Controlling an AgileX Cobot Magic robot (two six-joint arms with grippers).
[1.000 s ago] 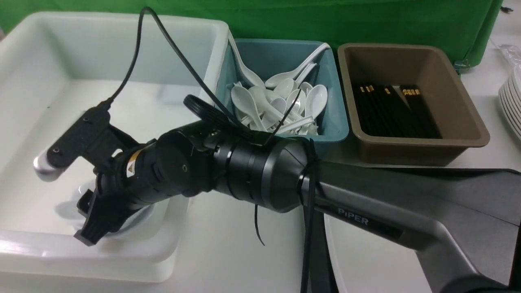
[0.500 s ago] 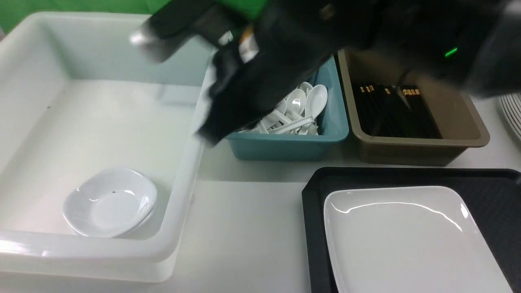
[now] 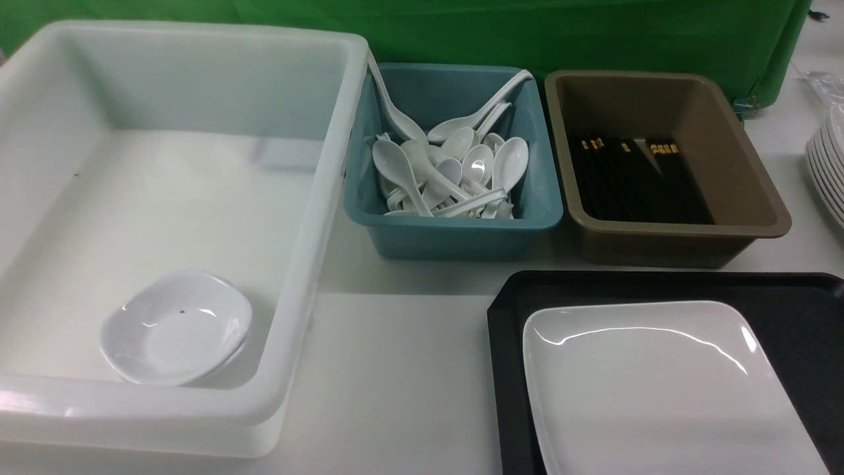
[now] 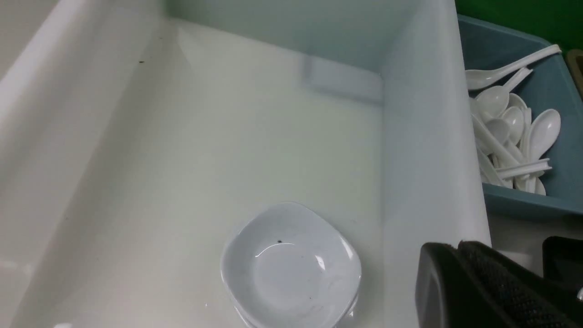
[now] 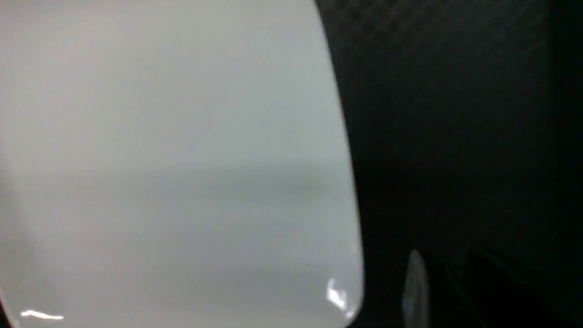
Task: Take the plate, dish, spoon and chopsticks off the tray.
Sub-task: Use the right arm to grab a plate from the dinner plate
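Note:
The large white plate (image 3: 659, 382) lies on the black tray (image 3: 508, 310) at the front right. A small white dish (image 3: 175, 326) sits in the big white tub (image 3: 290, 316); the left wrist view shows the dish (image 4: 291, 269) from above. Several white spoons (image 3: 455, 171) fill the teal bin, and black chopsticks (image 3: 633, 178) lie in the brown bin. Neither arm shows in the front view. My left gripper (image 4: 457, 246) hangs by the tub's wall, its fingers together and empty. One finger (image 5: 414, 291) of my right gripper shows dimly over the tray (image 5: 455, 114), beside the plate's edge (image 5: 182, 159).
A teal bin (image 3: 461, 237) and a brown bin (image 3: 666, 247) stand side by side behind the tray. Stacked round white plates (image 3: 827, 171) sit at the far right edge. A green cloth hangs along the back.
My right arm, which reached into the tub over the dish, has swung across to the right, out of the front view. The dish stays in the tub.

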